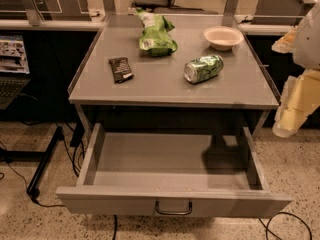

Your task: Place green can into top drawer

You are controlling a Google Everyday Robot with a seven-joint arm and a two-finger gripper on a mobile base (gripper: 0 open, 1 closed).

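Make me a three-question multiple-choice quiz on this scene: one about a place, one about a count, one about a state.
1. Where is the green can?
A. Inside the drawer
B. On the table, in front of the white bowl
C. On the floor

2. How many things lie on the table?
A. Two
B. Four
C. Six

3. What state is the top drawer in?
A. Pulled open, nothing inside
B. Pushed shut
C. Open, with the can inside

Answers:
1 B: the can lies on its side on the tabletop, just nearer the camera than the bowl.
2 B: the can, the bowl, a green chip bag and a dark snack bar.
3 A: the drawer's bare floor shows.
The gripper hangs at the right edge of the view, beside the table and apart from the can.
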